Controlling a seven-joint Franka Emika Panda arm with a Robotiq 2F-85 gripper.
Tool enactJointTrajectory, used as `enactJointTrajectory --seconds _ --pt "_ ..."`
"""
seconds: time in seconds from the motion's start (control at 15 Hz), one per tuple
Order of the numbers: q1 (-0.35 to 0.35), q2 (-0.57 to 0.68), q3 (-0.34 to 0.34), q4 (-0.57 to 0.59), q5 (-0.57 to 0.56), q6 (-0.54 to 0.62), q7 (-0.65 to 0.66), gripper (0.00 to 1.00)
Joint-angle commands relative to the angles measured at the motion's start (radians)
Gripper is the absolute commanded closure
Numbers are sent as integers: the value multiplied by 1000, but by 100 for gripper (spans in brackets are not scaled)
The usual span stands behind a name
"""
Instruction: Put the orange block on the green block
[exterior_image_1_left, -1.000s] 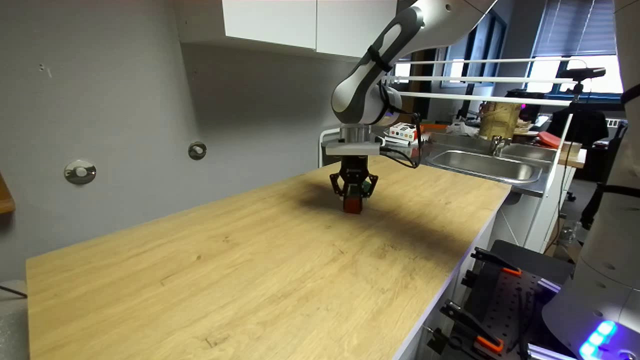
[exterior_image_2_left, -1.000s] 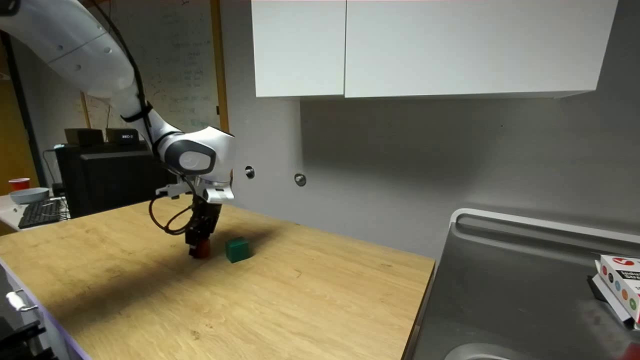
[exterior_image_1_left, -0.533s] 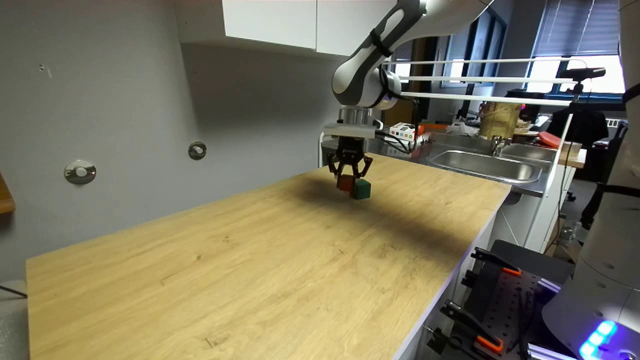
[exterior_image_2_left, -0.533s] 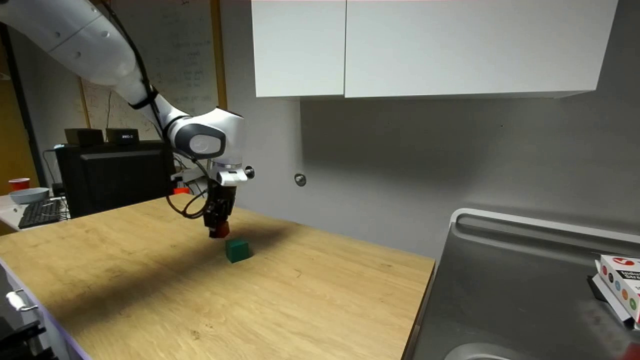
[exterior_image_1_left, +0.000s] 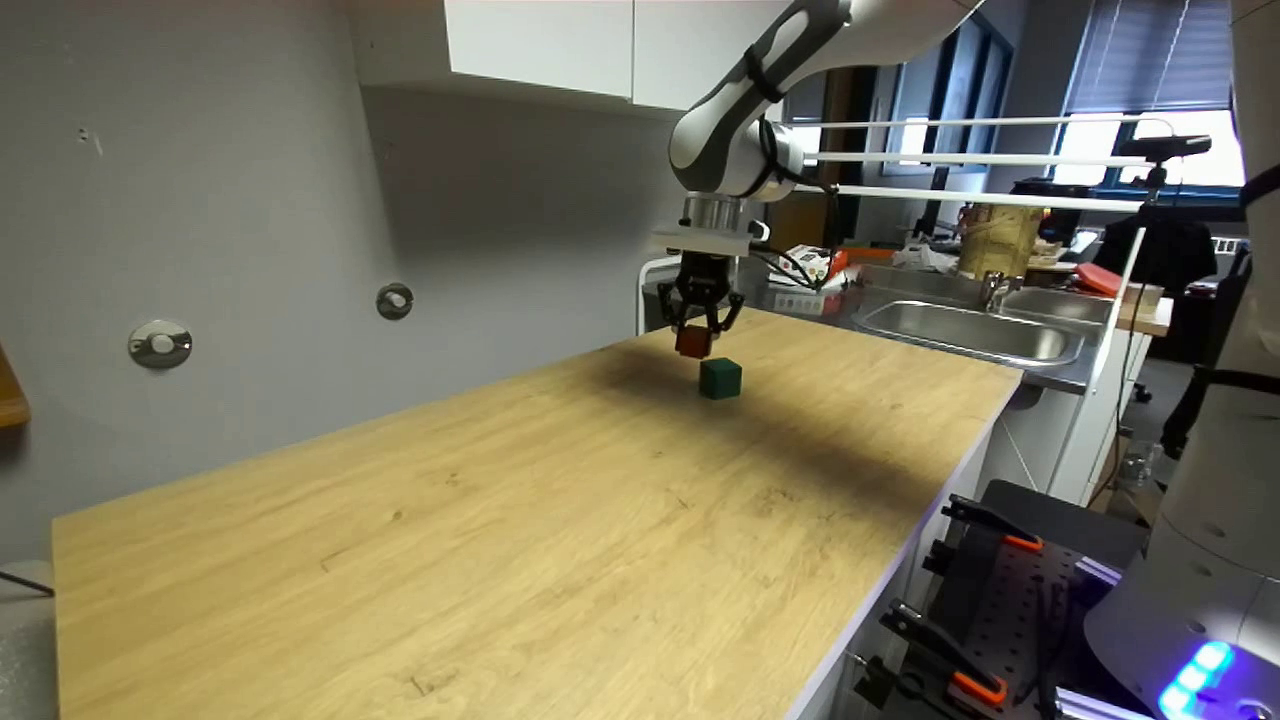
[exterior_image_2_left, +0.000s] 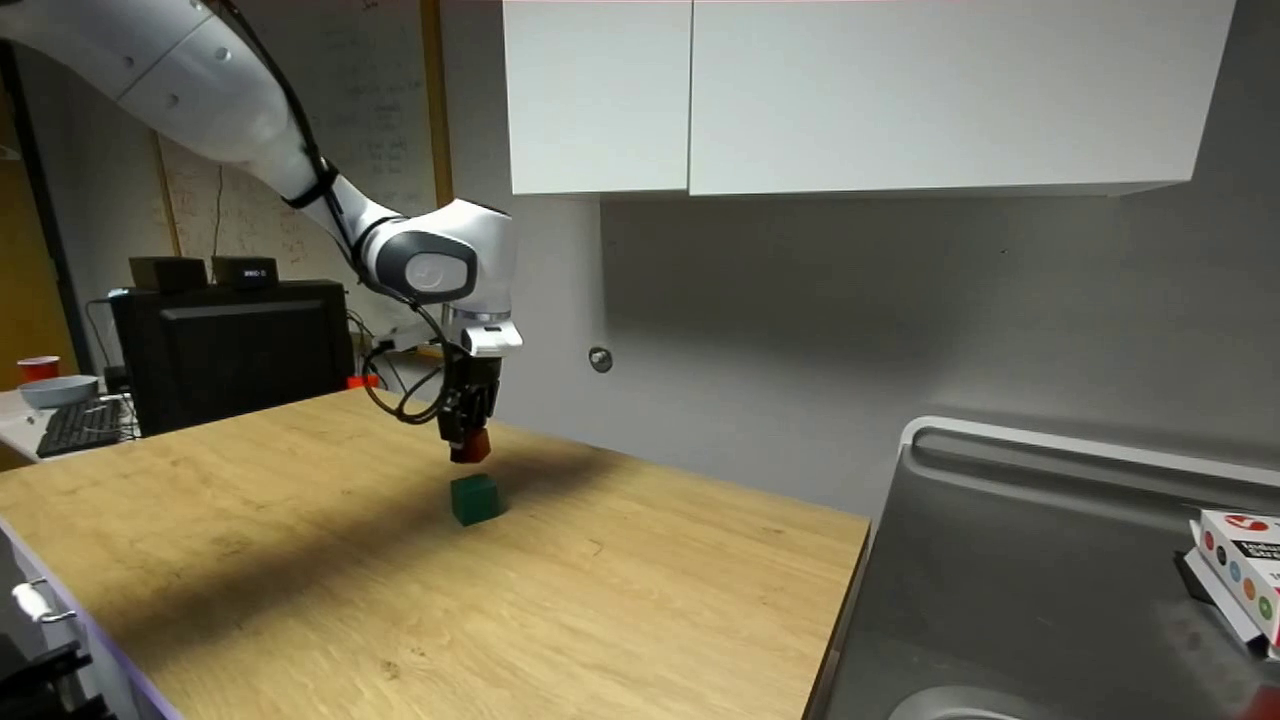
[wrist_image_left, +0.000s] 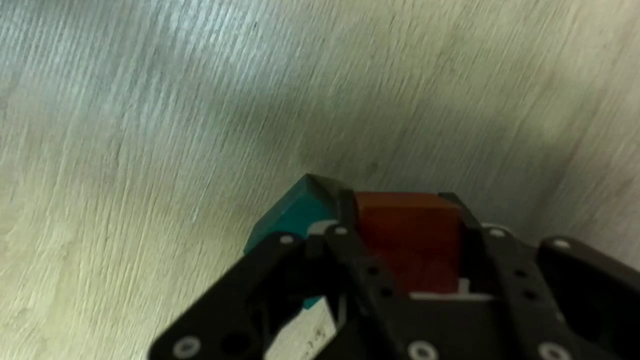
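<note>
The gripper (exterior_image_1_left: 695, 333) holds the orange block (wrist_image_left: 410, 240), its two fingers (wrist_image_left: 472, 237) drawn in against opposite sides of it. The block hangs clear of the table (exterior_image_1_left: 450, 520). In an exterior view it is just above the green block (exterior_image_2_left: 476, 500), with a strip of table showing between them; in the wrist view the green block shows to its left, partly hidden by a finger.

The orange block is a small cube with crisp edges and smooth faces, more red than orange. In both exterior views it is a dull brick red. From the wrist its broad face is deep red, with a warmer orange strip along the far edge. The green block is a like-sized cube, flat on the table: dark green in both exterior views, bluer in the wrist view.

At the right of an exterior view a white box (exterior_image_2_left: 1242, 565) sits over the metal counter (exterior_image_2_left: 1020, 570). It carries a red oval mark, a dark panel with pale lettering and a row of coloured dots; the lettering runs off the edge, too blurred to read. At far left two black boxes (exterior_image_2_left: 245, 271) stand on a large black object (exterior_image_2_left: 240, 360), the right one with white characters too small to make out. The board (exterior_image_2_left: 385, 150) behind them bears faint handwriting, also illegible.
</note>
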Motion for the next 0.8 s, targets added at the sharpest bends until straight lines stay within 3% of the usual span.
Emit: enactJointTrajectory --seconds 0.0,0.73 --pt "-15 45 -8 46 2 -48 -20 82" --pt "-56 29 -26 23 31 -76 -23 82"
